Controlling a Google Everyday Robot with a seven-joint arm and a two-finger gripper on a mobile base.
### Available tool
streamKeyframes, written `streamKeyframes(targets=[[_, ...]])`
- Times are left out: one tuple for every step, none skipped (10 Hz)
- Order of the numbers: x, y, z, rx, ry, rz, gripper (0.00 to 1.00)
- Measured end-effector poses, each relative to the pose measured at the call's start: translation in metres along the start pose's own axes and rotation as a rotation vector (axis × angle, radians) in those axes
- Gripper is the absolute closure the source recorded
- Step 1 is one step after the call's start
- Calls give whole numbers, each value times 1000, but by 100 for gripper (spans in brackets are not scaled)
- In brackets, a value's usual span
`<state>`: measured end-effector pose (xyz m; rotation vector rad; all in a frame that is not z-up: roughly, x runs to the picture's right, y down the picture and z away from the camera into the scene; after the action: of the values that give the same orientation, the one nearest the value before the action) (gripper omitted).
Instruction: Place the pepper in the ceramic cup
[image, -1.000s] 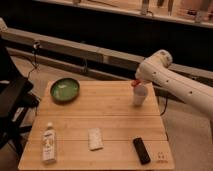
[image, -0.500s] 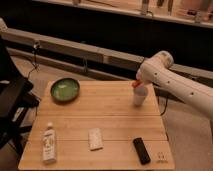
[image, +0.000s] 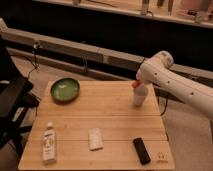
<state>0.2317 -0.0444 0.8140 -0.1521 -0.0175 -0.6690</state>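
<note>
The white ceramic cup (image: 139, 95) stands upright near the right edge of the wooden table (image: 100, 120). Right above its rim sits the small orange-red pepper (image: 135, 84), at the tip of my white arm, which reaches in from the right. My gripper (image: 138, 81) is just over the cup's mouth, mostly hidden behind the arm's wrist, and it is shut on the pepper. The pepper is just above the rim, not down inside.
A green round bowl (image: 65, 90) sits at the table's far left. A clear plastic bottle (image: 49, 143) lies near the front left, a white packet (image: 95, 138) at front centre, a black remote-like object (image: 141, 150) at front right. A dark chair (image: 10, 100) stands left of the table.
</note>
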Motion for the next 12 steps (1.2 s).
streamKeyframes(targets=[[0, 1, 0, -1, 0, 1, 100], [0, 1, 0, -2, 0, 1, 100], [1, 1, 0, -2, 0, 3, 100], [1, 1, 0, -4, 1, 4, 100], [1, 1, 1, -4, 1, 5, 100], [1, 1, 1, -4, 1, 6, 100], [2, 2, 1, -5, 2, 7, 100], [1, 2, 1, -6, 0, 8, 100], [2, 3, 1, -7, 1, 9, 100], [2, 3, 1, -8, 1, 10, 100], [3, 3, 1, -8, 2, 11, 100], [2, 3, 2, -9, 2, 11, 98]])
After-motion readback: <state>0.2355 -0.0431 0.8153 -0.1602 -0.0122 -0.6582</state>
